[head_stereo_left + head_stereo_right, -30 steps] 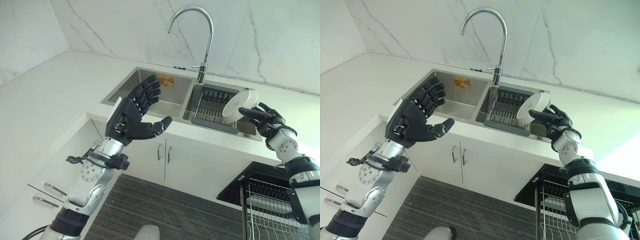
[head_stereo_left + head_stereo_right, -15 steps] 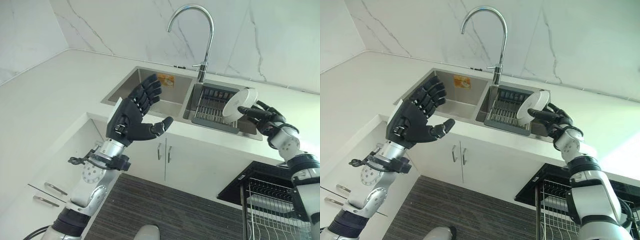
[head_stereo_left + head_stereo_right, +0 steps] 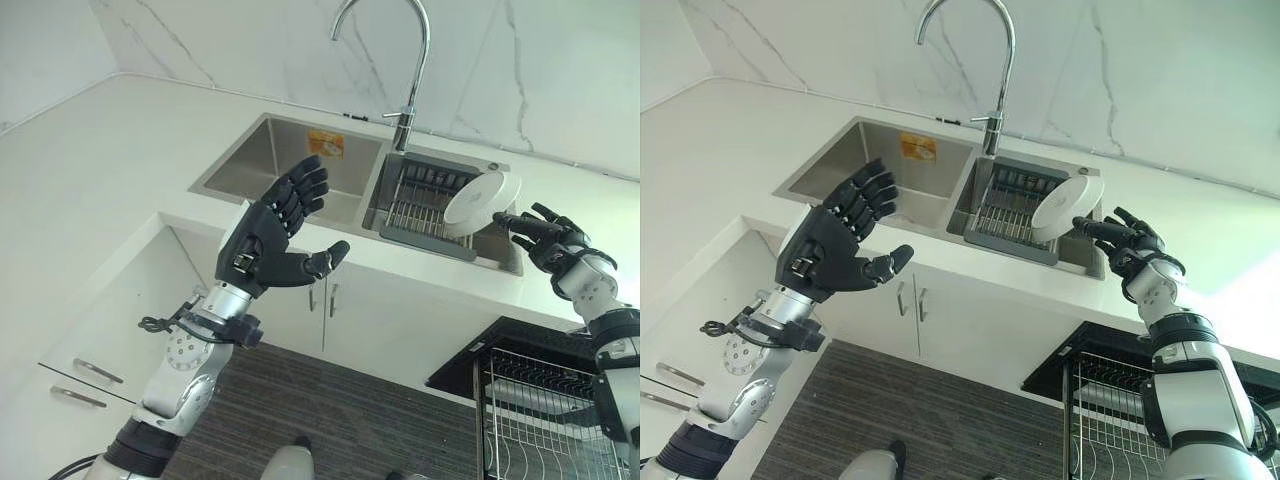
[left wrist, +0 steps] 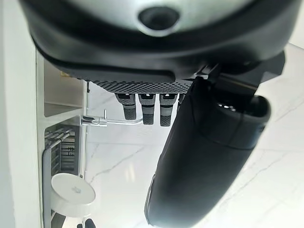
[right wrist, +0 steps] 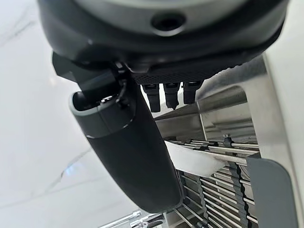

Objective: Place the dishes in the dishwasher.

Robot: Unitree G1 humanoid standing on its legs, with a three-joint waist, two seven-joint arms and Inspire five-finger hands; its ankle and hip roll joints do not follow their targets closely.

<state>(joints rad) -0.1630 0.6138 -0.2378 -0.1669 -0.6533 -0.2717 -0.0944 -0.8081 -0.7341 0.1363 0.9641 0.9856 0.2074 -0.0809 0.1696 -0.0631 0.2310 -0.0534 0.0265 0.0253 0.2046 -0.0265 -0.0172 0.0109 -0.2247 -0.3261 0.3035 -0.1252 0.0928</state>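
Note:
A white round dish [image 3: 481, 196] stands on edge in the dark drying rack [image 3: 420, 205] in the sink's right basin. My right hand [image 3: 552, 243] reaches towards it from the right with fingers straight, the fingertips at the dish's lower right rim; I cannot tell if they touch. In the right wrist view the dish's rim [image 5: 190, 159] shows past the thumb [image 5: 128, 147], above the rack bars. My left hand [image 3: 264, 238] is held up open in front of the left basin [image 3: 280, 170], holding nothing. The left wrist view shows the dish [image 4: 72, 192] far off.
A tall chrome faucet [image 3: 408, 60] rises between the basins. The dishwasher's pulled-out wire rack [image 3: 545, 420] is at the lower right, below the counter. White cabinet doors [image 3: 320, 310] sit under the sink and drawers [image 3: 90, 370] at the left.
The whole view has tilted down a little. My right hand's fingertips lay across the dish's face before and are now at its lower right rim. The left hand keeps its pose.

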